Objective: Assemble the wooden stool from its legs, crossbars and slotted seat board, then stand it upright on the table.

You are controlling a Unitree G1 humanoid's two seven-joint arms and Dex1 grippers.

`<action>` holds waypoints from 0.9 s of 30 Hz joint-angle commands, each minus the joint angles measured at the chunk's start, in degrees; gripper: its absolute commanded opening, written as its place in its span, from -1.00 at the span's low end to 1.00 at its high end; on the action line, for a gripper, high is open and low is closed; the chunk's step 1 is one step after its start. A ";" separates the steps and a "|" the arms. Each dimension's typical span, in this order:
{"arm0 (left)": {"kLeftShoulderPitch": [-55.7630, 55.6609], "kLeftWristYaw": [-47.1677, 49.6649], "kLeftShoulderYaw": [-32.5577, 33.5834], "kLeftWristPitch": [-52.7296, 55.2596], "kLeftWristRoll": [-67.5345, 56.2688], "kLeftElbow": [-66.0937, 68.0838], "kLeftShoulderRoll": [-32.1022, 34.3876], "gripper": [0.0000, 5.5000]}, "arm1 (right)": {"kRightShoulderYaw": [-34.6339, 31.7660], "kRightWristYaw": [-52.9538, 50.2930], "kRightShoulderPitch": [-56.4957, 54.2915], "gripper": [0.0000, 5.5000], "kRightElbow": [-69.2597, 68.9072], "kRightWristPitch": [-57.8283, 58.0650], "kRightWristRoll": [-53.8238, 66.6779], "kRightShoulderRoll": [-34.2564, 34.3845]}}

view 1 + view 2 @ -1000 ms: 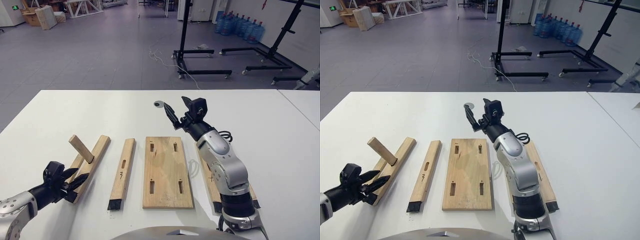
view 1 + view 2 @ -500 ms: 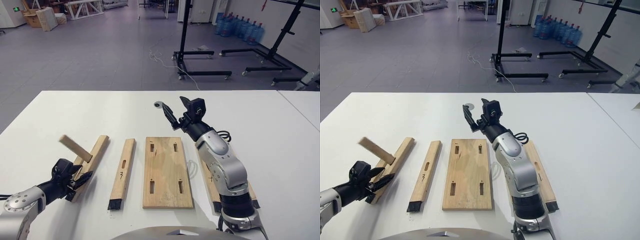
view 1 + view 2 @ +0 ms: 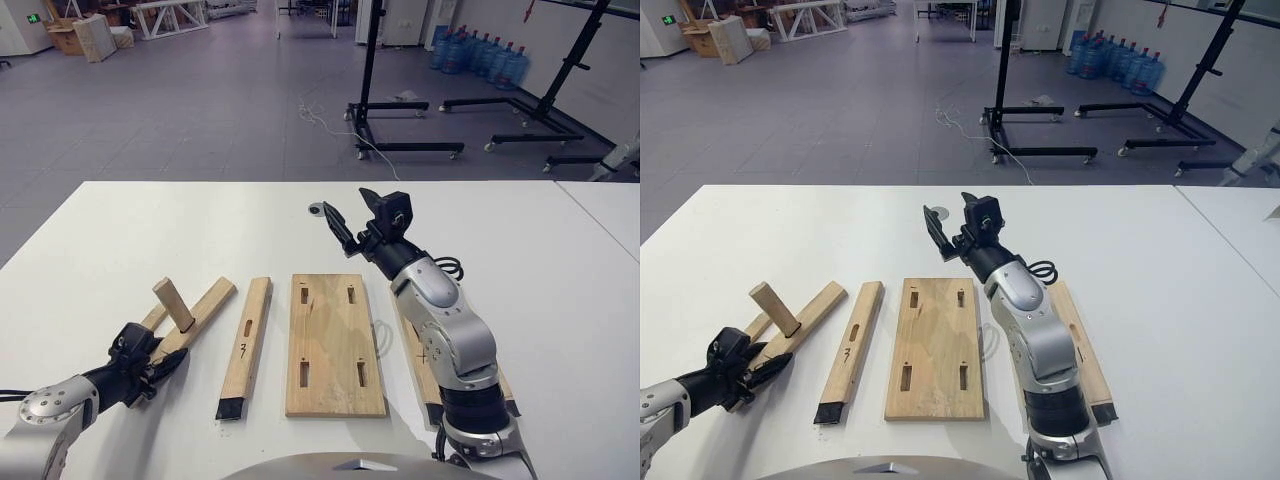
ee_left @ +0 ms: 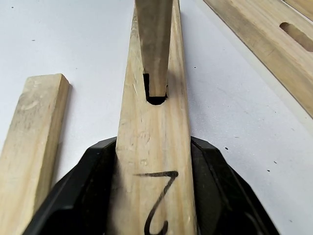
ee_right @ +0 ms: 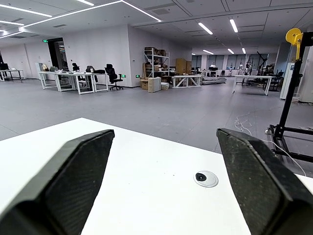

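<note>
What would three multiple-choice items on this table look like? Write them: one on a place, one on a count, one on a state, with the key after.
1. Where does the board lie?
A. On the floor.
B. Flat on the table, right of the loose leg.
C. Upright on its edge.

2. How many slots does the board have?
A. Two.
B. Four.
C. Six.

3. What state is the left hand in?
A. Open over the table.
B. Shut on the board.
C. Shut on a leg with a crossbar in its slot.

Key: B, the board lies flat beside the loose leg; B, four slots show in its face; C, the fingers clamp the leg from both sides in the wrist view.
</note>
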 commanded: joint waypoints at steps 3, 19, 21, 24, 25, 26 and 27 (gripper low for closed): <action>-1.37 4.10 -0.91 0.52 2.04 2.94 -2.92 -0.26 | -0.48 0.56 -1.58 0.41 0.92 0.16 0.12 -0.41; -17.14 -5.59 7.49 12.44 -44.22 -10.70 -10.12 -0.26 | -18.07 20.65 -8.76 0.67 5.54 18.63 45.46 -2.94; -20.28 -7.69 7.42 16.05 -49.07 -8.64 -7.87 -0.26 | -17.57 25.57 -8.99 0.72 5.42 20.88 50.54 -4.55; -22.95 -9.53 5.53 19.35 -52.20 -8.14 -6.02 -0.26 | -15.63 29.08 -9.15 0.72 6.83 22.54 53.26 -5.56; -22.96 -10.01 5.01 19.92 -52.73 -8.72 -5.81 -0.26 | -15.01 29.55 -9.32 0.72 7.57 22.90 53.76 -5.37; -22.98 -10.35 4.38 20.46 -53.27 -9.15 -5.79 -0.26 | -14.09 29.97 -9.42 0.72 8.22 23.00 54.00 -4.83; -23.51 -10.90 3.44 21.03 -53.38 -8.98 -5.59 -0.26 | -13.04 30.11 -9.66 0.72 9.20 22.76 53.65 -3.92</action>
